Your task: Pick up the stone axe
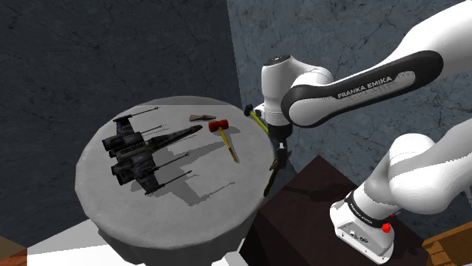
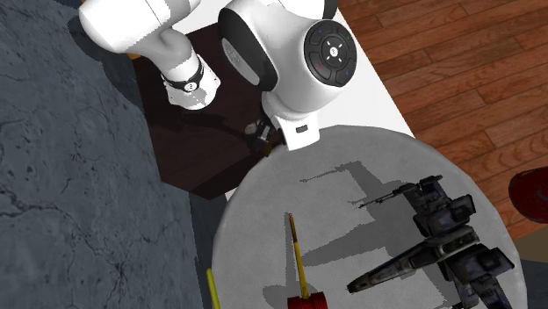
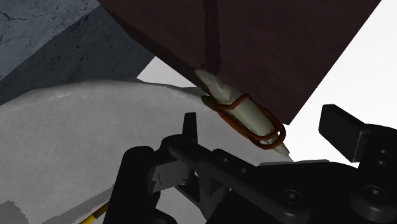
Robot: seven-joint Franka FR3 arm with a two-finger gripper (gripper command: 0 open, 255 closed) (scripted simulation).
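While its two black fingers [image 3: 343, 124] are standing well apart and clasping nothing, the gripper [image 3: 267, 122] is hanging close over the stone axe [image 3: 238, 105], whose pale head is lying between them untouched. The head is sitting at the edge of the dark stand [image 3: 254, 38], just beside the rim of the round table [image 3: 76, 140], and a dark shadow is running away across the stand.

I am judging the axe stiff and head-heavy, with the tapered stone likely to be slipping under the pads. The red-brown binding, where head meets handle, is looking like the surest place to close on.

No container is standing among these things. The table is merely bearing a model spacecraft [image 1: 140, 151], a red-headed hammer [image 1: 223, 132], a yellow-green-handled tool and a small brown piece [image 1: 200, 117], all well apart from the axe.
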